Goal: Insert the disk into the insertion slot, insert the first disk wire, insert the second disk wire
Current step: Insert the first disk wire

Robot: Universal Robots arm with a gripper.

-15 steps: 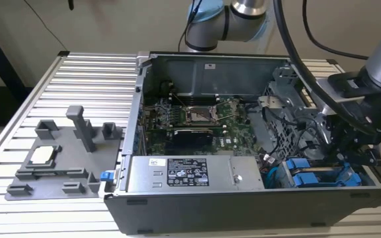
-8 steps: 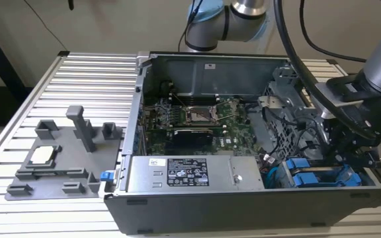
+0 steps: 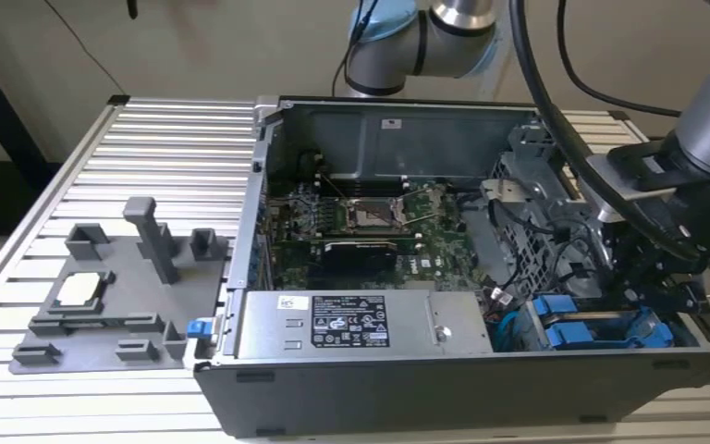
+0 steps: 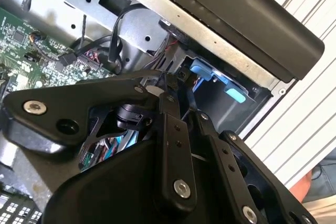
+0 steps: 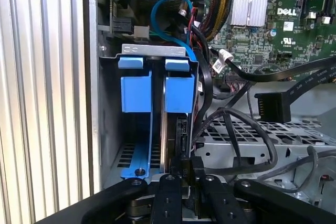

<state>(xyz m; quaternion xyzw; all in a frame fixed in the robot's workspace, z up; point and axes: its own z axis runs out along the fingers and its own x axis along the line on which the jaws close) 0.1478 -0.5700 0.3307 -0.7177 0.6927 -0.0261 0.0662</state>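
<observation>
The disk (image 5: 176, 92), a flat silver-grey hard drive in a bright blue plastic carrier frame, is judged to be already seated in the drive bay of the open dark grey metal computer case (image 3: 454, 393), at the lower right of the exterior view. It sits just beside a second blue-fronted carrier (image 5: 136, 93). The black two-fingered gripper (image 5: 188, 179) is lowered into that bay, directly behind the disk's rear edge. Its fingers (image 5: 169, 198) are seen pressed close together; whether anything is pinched between them cannot be told. A loose black flat plug (image 5: 273, 107) hangs nearby. The disk is expected to be stiff, dense, smooth-faced and sensitive to knocks. It is best taken by the carrier's side rails or front tab, never by the connector edge.
</observation>
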